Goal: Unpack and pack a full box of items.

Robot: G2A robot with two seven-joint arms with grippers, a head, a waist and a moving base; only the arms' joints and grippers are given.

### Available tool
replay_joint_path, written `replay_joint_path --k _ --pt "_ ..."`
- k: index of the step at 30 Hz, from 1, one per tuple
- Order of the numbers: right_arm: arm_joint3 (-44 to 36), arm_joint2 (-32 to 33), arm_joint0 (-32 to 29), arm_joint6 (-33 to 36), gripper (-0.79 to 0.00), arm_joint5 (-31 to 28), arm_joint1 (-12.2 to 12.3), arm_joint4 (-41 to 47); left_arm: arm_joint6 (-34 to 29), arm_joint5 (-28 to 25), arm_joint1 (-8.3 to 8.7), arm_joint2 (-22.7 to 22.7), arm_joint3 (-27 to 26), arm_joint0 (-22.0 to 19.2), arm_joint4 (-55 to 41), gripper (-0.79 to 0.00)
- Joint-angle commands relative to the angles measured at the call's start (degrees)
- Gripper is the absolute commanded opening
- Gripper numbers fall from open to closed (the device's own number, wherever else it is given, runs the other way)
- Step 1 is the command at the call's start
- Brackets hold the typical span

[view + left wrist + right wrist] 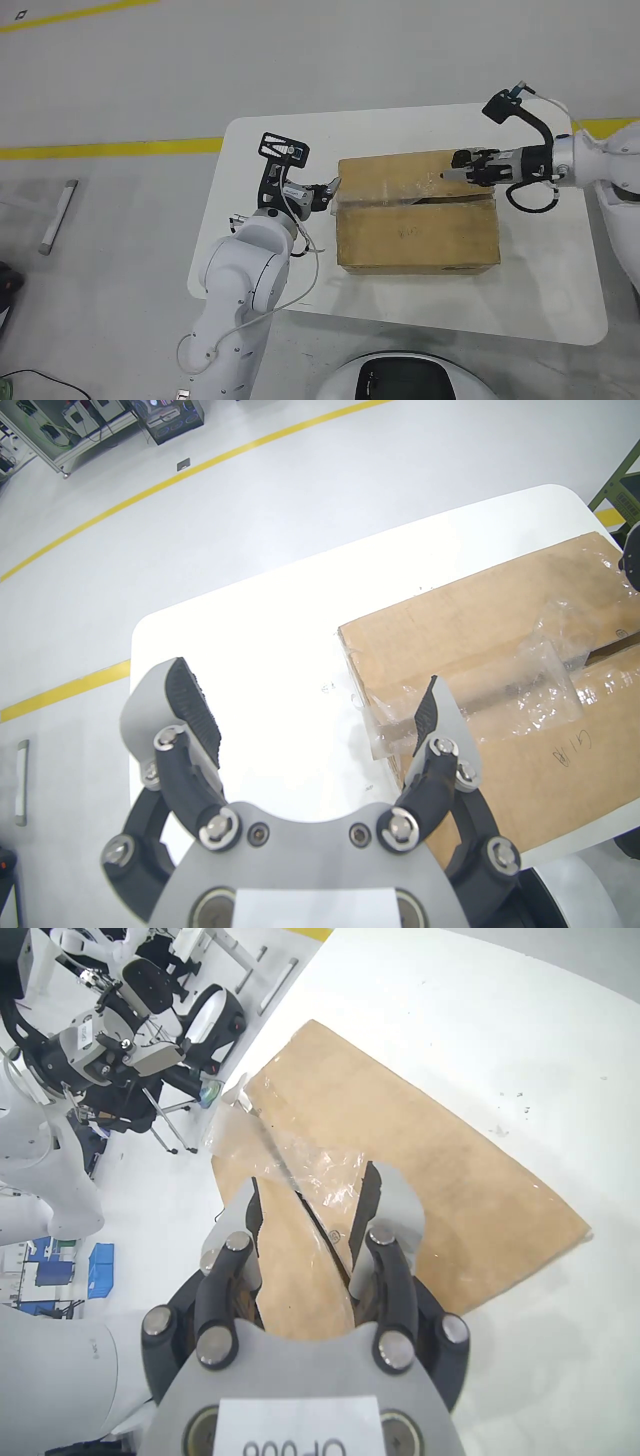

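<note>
Here the cardboard box (418, 215) is sitting in the middle of the white table (560, 300), with crinkled clear tape (525, 695) lying along its top seam. The left gripper (306, 672) is hovering just beside one end of the box, its fingers spread wide and holding nothing. The right gripper (314, 1173) is hanging over the opposite end, its fingers partly apart on either side of the seam, gripping nothing.
</note>
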Motion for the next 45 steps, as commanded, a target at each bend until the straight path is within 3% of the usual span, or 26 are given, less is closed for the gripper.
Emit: replay_joint_path --k 1,3,8,13,16,21,26,33,40,41,42,45 --pt "0.69 -0.49 0.19 -0.50 -0.249 -0.28 0.11 -0.10 0.00 0.00 0.00 0.00 0.00 0.00 0.00 0.000" --pt "1.39 -1.19 0.63 -0.94 -0.265 -0.59 0.23 -0.58 0.00 0.00 0.00 0.00 0.00 0.00 0.00 0.000" --pt "3.20 -3.86 2.31 -2.51 -0.206 -1.05 0.35 -2.68 0.00 0.00 0.00 0.00 0.00 0.00 0.00 0.000" --pt "4.99 -7.61 4.41 -3.44 -0.277 -1.55 0.16 -3.57 0.00 0.00 0.00 0.00 0.00 0.00 0.00 0.000" --pt "5.74 -9.62 5.58 -2.74 -0.268 -1.57 0.07 -3.09 0.00 0.00 0.00 0.00 0.00 0.00 0.00 0.000" --pt "6.33 -11.72 6.50 -0.68 -0.397 -1.77 0.16 -1.58 0.00 0.00 0.00 0.00 0.00 0.00 0.00 0.000" --pt "6.63 -12.48 6.61 1.68 -0.443 -2.01 0.43 2.22 0.00 0.00 0.00 0.00 0.00 0.00 0.00 0.000" --pt "6.77 -13.21 6.39 3.15 -0.579 -1.95 0.79 7.15 0.00 0.00 0.00 0.00 0.00 0.00 0.00 0.000" --pt "7.03 -12.29 6.43 0.01 -0.597 -1.11 1.29 8.48 0.00 0.00 0.00 0.00 0.00 0.00 0.00 0.000" --pt "7.20 -11.65 6.46 -0.44 -0.619 -0.89 1.46 8.42 0.00 0.00 0.00 0.00 0.00 0.00 0.00 0.000" --pt "7.50 -11.01 6.32 -1.09 -0.785 -0.54 1.59 9.16 0.00 0.00 0.00 0.00 0.00 0.00 0.00 0.000" --pt "8.24 -9.75 6.44 -1.48 -0.785 -0.35 2.10 8.08 0.00 0.00 0.00 0.00 0.00 0.00 0.00 0.000"
